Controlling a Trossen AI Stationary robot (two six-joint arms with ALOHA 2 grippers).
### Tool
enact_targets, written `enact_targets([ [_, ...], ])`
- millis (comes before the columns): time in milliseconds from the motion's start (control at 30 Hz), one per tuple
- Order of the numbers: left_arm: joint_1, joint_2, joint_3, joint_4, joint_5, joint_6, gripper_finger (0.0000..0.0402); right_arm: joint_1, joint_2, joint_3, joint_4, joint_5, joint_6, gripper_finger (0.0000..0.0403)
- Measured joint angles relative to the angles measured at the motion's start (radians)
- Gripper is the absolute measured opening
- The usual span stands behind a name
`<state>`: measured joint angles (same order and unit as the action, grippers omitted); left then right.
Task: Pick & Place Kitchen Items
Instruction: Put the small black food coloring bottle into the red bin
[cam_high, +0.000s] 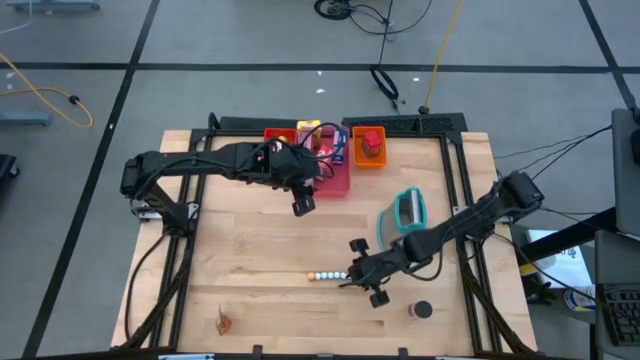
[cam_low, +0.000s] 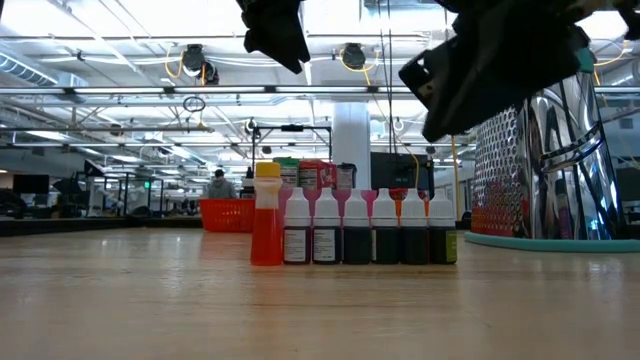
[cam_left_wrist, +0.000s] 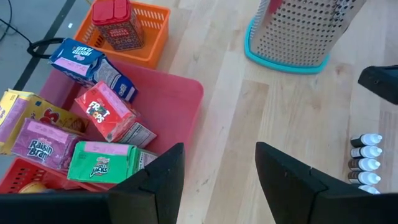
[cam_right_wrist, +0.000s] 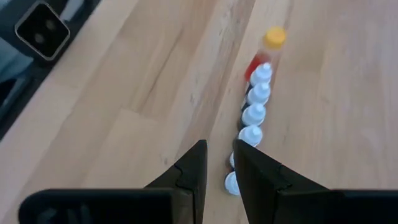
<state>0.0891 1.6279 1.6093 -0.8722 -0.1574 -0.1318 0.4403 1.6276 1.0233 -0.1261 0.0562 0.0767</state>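
- Wood worktop (cam_high: 260, 250): row of tiny bottles (cam_high: 327, 275) just beside right end effector (cam_high: 362, 272), twd its tip; orange-capped bottle (cam_right_wrist: 274, 38) at row's far end.
- Right end effector: fingers nearly together, narrow gap, grasping nothing.
- Left end effector (cam_left_wrist: 217, 180): released, empty, above pink tray (cam_left_wrist: 171, 99) edge; cereal boxes (cam_left_wrist: 106, 112) lie in tray under it.
- Grater (cam_left_wrist: 298, 28) ahead of left end effector.

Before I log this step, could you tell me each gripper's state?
Left gripper: open, empty, beside the pink tray.
Right gripper: nearly shut, empty, above the bottle row.
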Motion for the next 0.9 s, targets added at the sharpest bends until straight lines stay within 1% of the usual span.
enact_targets([
  [133, 0.0, 0.0, 0.0, 0.0, 0.0, -0.002, 0.0196, 0.001, 0.007, 0.0, -0.017, 0.002, 0.018, 0.0075],
  [300, 0.0, 0.0, 0.0, 0.001, 0.0, -0.002, 0.0196, 0.0, 0.007, 0.0, -0.071, 0.079, 0.059, 0.0075],
  [567, 0.0, 0.0, 0.0, 0.001, 0.001, -0.008, 0.0196, 0.0, 0.008, 0.0, -0.092, 0.072, 0.086, 0.0079],
  [667, 0.0, 0.0, 0.0, 0.001, 0.001, -0.008, 0.0196, 0.0, 0.008, 0.0, -0.089, 0.074, 0.095, 0.0098],
  [900, 0.0, 0.0, 0.0, 0.001, 0.002, -0.008, 0.0196, -0.002, 0.04, -0.001, -0.088, 0.073, 0.095, 0.0172],
])
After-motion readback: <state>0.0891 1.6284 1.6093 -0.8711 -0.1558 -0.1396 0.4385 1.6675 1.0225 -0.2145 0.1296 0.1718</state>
